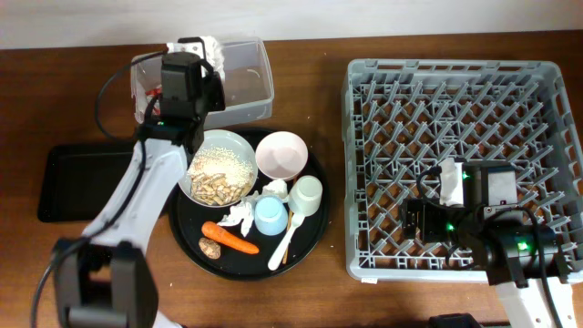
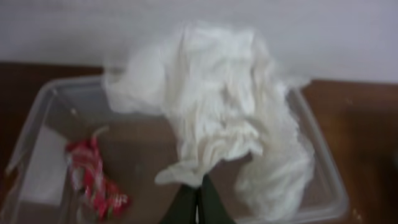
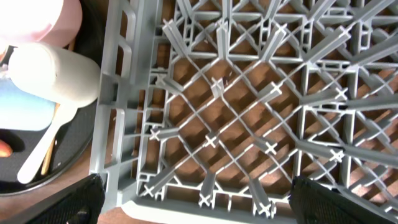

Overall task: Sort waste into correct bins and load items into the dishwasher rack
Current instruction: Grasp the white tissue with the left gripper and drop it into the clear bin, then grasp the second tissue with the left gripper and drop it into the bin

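My left gripper (image 1: 196, 56) hangs over the clear tub (image 1: 250, 77), shut on a crumpled white tissue (image 2: 211, 106); its fingers (image 2: 186, 208) are pinched together under the tissue. A red wrapper (image 2: 93, 183) lies in the tub. My right gripper (image 3: 199, 205) is open above the near left part of the dishwasher rack (image 1: 455, 82), with nothing between its fingers. On the round black tray (image 1: 314, 239) are a grey-green bowl (image 1: 219, 146) of rice and peanuts, a white-pink bowl (image 1: 281, 153), a light blue cup (image 1: 270, 215), a white cup (image 1: 307, 194), a white spoon (image 1: 286, 242), a carrot (image 1: 230, 238), a brown lump (image 1: 211, 249) and more tissues (image 1: 240, 215).
A shallow black rectangular tray (image 1: 77, 180) lies at the left, beside my left arm. The rack's grey rim (image 3: 118, 124) separates the round tray from its peg lattice. The white cup (image 3: 56, 74) and spoon (image 3: 43, 149) lie just left of that rim.
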Controlling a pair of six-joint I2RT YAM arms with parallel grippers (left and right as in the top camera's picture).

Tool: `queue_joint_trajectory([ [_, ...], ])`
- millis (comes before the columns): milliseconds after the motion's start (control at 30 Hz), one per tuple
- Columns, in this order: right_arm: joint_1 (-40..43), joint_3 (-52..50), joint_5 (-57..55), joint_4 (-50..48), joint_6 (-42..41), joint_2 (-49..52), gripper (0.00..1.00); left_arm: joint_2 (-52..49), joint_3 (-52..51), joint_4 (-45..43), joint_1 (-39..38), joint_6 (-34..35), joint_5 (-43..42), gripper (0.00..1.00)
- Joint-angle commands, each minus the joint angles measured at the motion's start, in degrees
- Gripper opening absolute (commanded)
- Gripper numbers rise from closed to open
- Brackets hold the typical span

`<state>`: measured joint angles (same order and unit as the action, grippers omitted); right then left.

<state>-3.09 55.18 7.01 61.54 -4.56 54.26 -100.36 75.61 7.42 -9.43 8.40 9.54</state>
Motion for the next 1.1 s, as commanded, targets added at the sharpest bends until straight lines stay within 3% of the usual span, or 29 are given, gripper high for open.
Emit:
queue_joint_trajectory([
  [0, 0.11, 0.90, 0.48, 0.00, -0.39, -0.31, 0.98, -6.86, 0.20, -5.14, 1.51, -0.31, 0.81, 0.31],
  [67, 0.13, 0.90, 0.48, 0.00, -0.39, -0.31, 0.98, -8.94, 0.20, -7.06, 1.84, -0.31, 0.81, 0.67],
  [133, 0.13, 0.90, 0.48, -0.02, -0.39, -0.31, 0.98, -7.98, 0.37, -8.92, 1.84, -0.31, 0.79, 0.86],
  [267, 0.13, 0.90, 0.46, -0.02, -0.39, -0.31, 0.98, -2.05, 0.42, -3.06, 1.66, -0.28, -4.15, 0.99],
  [400, 0.13, 0.90, 0.48, 0.02, -0.39, -0.31, 0.98, 4.76, 0.42, 27.76, 0.00, -0.24, -19.10, 0.99],
  [467, 0.11, 0.90, 0.48, 0.07, -0.39, -0.31, 0.98, 4.70, 0.35, 45.86, -2.14, -0.26, -20.72, 0.99],
  [567, 0.11, 0.90, 0.50, 0.31, -0.42, -0.31, 0.98, 4.70, -1.84, 55.17, -3.96, -0.26, -20.72, 0.99],
  [733, 0.11, 0.90, 0.48, 0.68, -0.39, -0.31, 0.99, 4.70, -10.95, 47.19, -5.33, 11.80, -20.79, 0.93],
  [833, 0.11, 0.90, 0.48, 0.66, -0.42, -0.31, 0.98, 4.70, -13.22, 42.10, -6.10, 12.00, -20.74, 0.89],
  [867, 0.11, 0.90, 0.48, 0.68, -0.39, -0.31, 0.98, 4.70, -13.68, 40.57, -6.36, 12.02, -20.70, 0.82],
  [967, 0.11, 0.90, 0.50, 0.68, -0.39, -0.31, 0.98, 4.59, -13.70, 39.34, -7.04, 16.06, -19.06, 0.81],
  [1033, 0.11, 0.90, 0.50, 0.68, -0.42, -0.31, 0.98, 4.59, -13.73, 38.86, -7.08, 16.48, -18.58, 0.69],
  [1067, 0.11, 0.90, 0.50, 0.68, -0.42, -0.31, 0.98, 4.59, -13.73, 39.10, -7.08, 16.46, -18.56, 0.69],
])
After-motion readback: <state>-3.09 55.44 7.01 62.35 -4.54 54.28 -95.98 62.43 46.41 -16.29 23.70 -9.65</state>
